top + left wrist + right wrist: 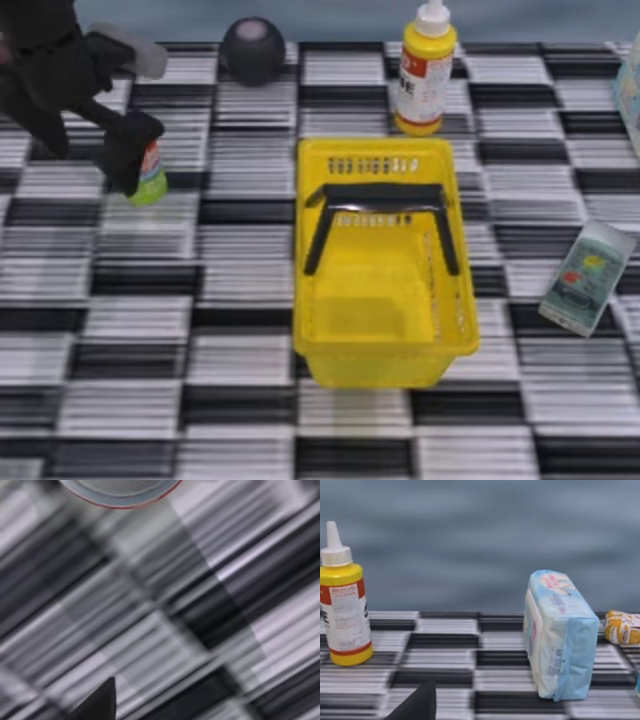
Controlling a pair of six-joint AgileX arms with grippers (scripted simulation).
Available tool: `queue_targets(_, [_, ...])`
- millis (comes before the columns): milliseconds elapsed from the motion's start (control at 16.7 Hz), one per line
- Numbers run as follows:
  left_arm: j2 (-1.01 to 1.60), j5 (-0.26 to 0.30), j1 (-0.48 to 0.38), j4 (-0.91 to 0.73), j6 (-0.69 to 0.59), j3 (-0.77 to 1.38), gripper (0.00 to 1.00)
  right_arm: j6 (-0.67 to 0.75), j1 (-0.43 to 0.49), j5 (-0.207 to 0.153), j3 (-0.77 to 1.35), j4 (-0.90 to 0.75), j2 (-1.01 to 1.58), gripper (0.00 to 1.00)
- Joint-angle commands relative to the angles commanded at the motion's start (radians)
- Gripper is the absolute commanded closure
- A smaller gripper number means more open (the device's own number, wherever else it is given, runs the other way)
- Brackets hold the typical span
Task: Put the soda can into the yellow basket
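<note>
Our left claw (133, 165) is near the soda can (151, 176) at about ten o'clock on the checkered tabletop (150, 330), well left of the yellow basket (380, 345), with a yellow bottle (425, 75) at twelve beyond the basket.

1. One soda can (152, 175), at the far left of the table.
2. One yellow basket (380, 350), in the middle, with one black handle standing over it.
3. One yellow bottle (425, 75) with a white cap, far from the camera, just beyond the basket.
4. One dark round ball (252, 48), at the far edge, left of the bottle.
5. One flat pale green packet (585, 280), lying on the right.
6. One light blue soft pack (560, 635), at the far right edge.
7. One small orange-yellow packet (623, 628), just beside the blue pack.
8. One robot arm (60, 70) in the top view, at the far left.
</note>
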Motion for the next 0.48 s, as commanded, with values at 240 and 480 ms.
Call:
queue_targets(240, [0.271, -0.023, -0.004, -0.143, 0.075, 0.379, 0.0, 0.0, 0.0, 0.0, 0.0, 0.0, 0.0, 0.0])
queue_targets(480, [0.44, -0.044, -0.003, -0.219, 0.125, 0.676, 0.0, 0.0, 0.0, 0.0, 0.0, 0.0, 0.0, 0.0])
